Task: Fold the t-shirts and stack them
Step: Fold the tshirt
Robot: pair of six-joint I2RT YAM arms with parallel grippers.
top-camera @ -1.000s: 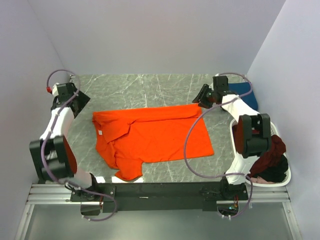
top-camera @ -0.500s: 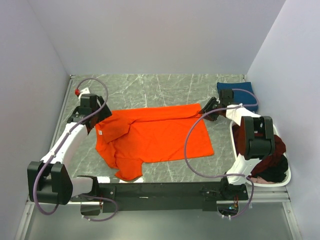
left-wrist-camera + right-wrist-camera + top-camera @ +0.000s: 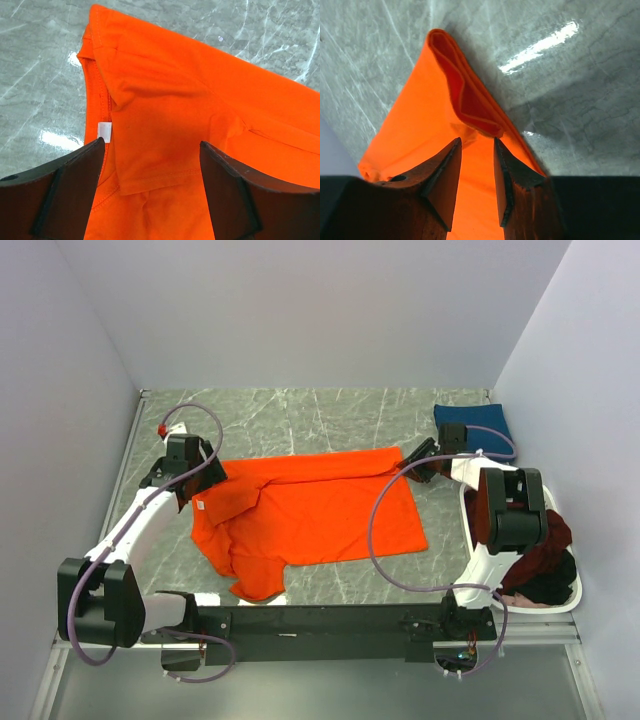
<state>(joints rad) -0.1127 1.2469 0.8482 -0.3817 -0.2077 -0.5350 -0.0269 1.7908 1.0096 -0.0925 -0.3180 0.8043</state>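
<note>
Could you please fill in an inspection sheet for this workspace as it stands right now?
Surface: grey marbled table, with some glare patches.
Job's things: orange t-shirt partly folded mid-table; navy t-shirt folded at the far right; maroon shirt and black shirt heaped in the white basket at the near right.
Clutter: nothing seen.
Grippers: left hand open above the orange t-shirt's collar end; right hand at its far right corner, jaws narrow over the cloth, grip unclear.
Cables: purple cables loop off both arms; the right one crosses the shirt's right edge.
Surroundings: plain walls on three sides.
</note>
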